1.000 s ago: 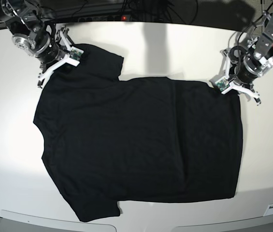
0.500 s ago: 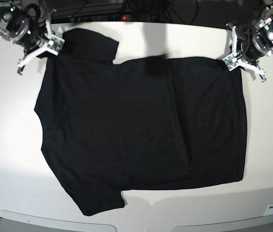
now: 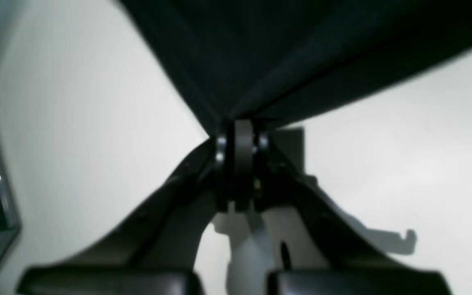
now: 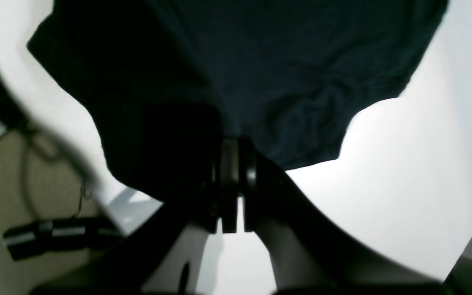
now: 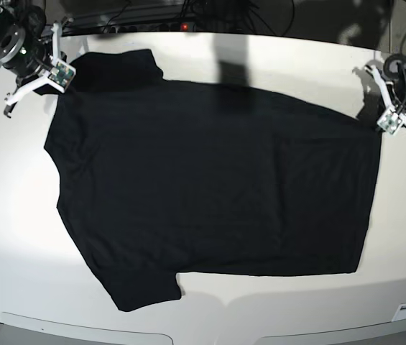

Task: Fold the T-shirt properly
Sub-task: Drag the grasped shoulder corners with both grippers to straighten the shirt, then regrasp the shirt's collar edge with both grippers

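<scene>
My left gripper [image 3: 240,139] and right gripper [image 4: 234,153] each pinch the large black cloth T-shirt [image 5: 210,187] (plain side up) on the white table [image 5: 397,237].

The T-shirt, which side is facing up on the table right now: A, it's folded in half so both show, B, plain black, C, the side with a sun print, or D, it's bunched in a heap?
B: in the base view the T-shirt is spread out, its far edge held up off the table, as one unbroken black surface, with no print visible and both sleeves out; the left gripper and right gripper pinch its far corners.
</scene>
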Controlling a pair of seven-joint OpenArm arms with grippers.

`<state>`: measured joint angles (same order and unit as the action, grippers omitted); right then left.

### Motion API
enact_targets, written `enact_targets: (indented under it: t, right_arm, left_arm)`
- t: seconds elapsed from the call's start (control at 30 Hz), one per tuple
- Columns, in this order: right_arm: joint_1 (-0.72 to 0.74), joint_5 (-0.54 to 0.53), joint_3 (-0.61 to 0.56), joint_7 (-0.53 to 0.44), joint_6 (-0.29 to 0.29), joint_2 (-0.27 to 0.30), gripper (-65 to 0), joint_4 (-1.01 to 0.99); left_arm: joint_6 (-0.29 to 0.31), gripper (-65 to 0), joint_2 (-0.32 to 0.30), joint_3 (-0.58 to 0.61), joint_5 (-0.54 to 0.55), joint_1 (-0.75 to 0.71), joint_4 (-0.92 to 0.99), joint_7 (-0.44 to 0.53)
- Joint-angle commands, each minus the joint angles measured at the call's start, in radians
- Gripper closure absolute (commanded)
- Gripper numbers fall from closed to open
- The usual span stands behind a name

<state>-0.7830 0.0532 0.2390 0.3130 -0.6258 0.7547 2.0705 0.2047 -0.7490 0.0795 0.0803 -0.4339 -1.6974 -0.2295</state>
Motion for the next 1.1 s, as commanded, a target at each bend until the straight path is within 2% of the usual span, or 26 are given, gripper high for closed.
enact_targets:
  t: [0.0,0.23,0.37,0.53,0.77,1.07]
  right_arm:
    - [0.021,-0.034,0.010,-0.018,0.010,0.008,0.0,-0.002]
    - [0.173,-0.115,0.000,-0.016,0.001,-0.035,0.0,-0.114]
    - [0.266,-0.117,-0.018,-0.024,-0.006,-0.061,0.0,-0.207]
    - [0.390,-0.116,-0.075,-0.025,-0.007,-0.065,0.0,-0.316]
    - [0.553,-0.113,-0.163,-0.024,-0.007,-0.065,0.0,-0.452]
    - [0.698,-0.114,-0.208,-0.036,-0.007,-0.066,0.0,-0.556]
  left_arm:
    - [-0.006,0.0,0.005,-0.009,-0.001,0.010,-0.013,0.014]
    - [-0.002,0.0,0.123,-0.007,-0.001,0.112,0.044,0.019]
    - [0.052,0.0,0.182,-0.007,-0.002,0.202,0.150,0.024]
    - [0.070,0.0,0.247,-0.007,-0.056,0.311,0.270,0.026]
    - [0.076,0.0,0.258,-0.007,-0.062,0.398,0.346,0.026]
    - [0.076,0.0,0.259,-0.007,-0.062,0.423,0.350,0.052]
